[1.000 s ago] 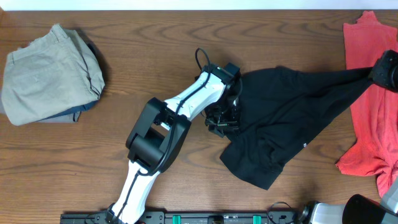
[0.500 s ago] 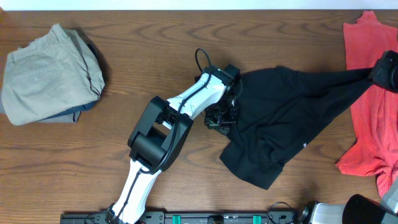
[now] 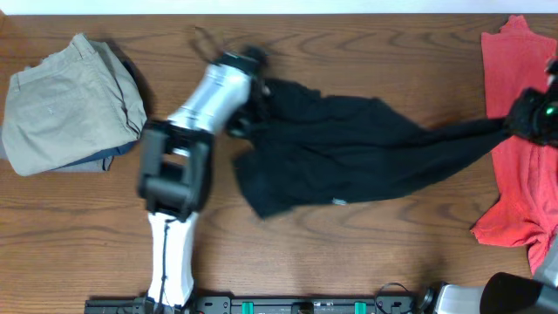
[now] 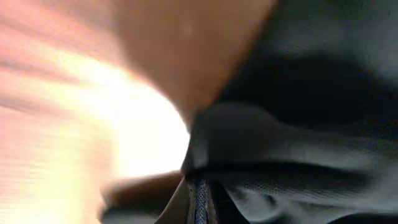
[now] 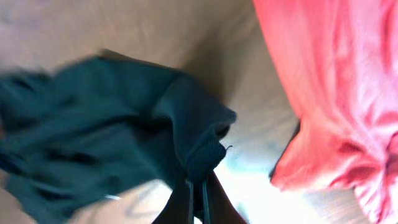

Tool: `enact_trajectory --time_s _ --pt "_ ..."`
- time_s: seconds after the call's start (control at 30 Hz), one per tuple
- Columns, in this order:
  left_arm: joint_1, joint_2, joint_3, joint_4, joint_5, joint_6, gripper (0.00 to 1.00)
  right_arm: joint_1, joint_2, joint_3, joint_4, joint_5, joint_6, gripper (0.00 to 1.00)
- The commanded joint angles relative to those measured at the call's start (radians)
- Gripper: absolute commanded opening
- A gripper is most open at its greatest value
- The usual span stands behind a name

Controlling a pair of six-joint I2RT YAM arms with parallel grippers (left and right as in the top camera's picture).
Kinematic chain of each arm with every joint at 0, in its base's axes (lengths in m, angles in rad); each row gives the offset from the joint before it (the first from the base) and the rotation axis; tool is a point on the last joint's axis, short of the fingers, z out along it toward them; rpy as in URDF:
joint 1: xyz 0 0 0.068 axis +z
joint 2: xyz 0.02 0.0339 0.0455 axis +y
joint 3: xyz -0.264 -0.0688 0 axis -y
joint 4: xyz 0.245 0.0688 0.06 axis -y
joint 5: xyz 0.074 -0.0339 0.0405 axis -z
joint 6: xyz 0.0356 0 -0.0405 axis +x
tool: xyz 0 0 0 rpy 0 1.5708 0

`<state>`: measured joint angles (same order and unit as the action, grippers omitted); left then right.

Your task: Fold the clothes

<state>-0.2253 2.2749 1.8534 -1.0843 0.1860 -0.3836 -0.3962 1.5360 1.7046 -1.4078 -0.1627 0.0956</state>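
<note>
The black shirt (image 3: 349,153) lies stretched across the wooden table between my two grippers. My left gripper (image 3: 247,109) is shut on the shirt's left end at the far middle; in the left wrist view the black fabric (image 4: 298,143) is pinched between the jaws of the left gripper (image 4: 200,198). My right gripper (image 3: 523,118) is shut on the shirt's right end, beside the coral-red garment (image 3: 523,187). In the right wrist view the right gripper (image 5: 196,190) pinches a bunched fold of the black shirt (image 5: 186,124), with the coral-red garment (image 5: 329,87) to its right.
Folded khaki trousers (image 3: 70,105) sit at the far left on top of a dark blue piece (image 3: 113,155). The table's far edge (image 3: 279,10) runs along the top. The left arm's elbow (image 3: 174,166) hangs over the table's left middle.
The left gripper closed on the black shirt and swung left and toward the far edge, dragging the shirt out into a long stretched shape. The right gripper barely moved.
</note>
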Motion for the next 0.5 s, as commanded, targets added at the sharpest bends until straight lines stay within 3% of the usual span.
enact_trajectory --time_s 0.0,0.13,0.23,0.33,0.47 --pt "0.138 -0.012 0.125 -0.011 -0.047 0.024 0.06 0.015 -0.005 -0.093 0.002 0.001 0.008 0.01" --pt "0.237 -0.014 0.235 -0.074 0.120 0.036 0.08 0.024 -0.005 -0.191 0.022 0.000 0.008 0.01" --pt "0.260 -0.020 0.241 -0.167 0.226 0.068 0.22 0.034 -0.005 -0.252 0.048 -0.002 0.008 0.03" --pt "0.249 -0.019 0.225 -0.314 0.222 0.098 0.43 0.047 -0.005 -0.302 0.079 -0.010 0.008 0.05" --pt "0.209 -0.019 0.190 -0.421 0.222 0.145 0.46 0.057 -0.005 -0.351 0.107 -0.026 0.008 0.05"
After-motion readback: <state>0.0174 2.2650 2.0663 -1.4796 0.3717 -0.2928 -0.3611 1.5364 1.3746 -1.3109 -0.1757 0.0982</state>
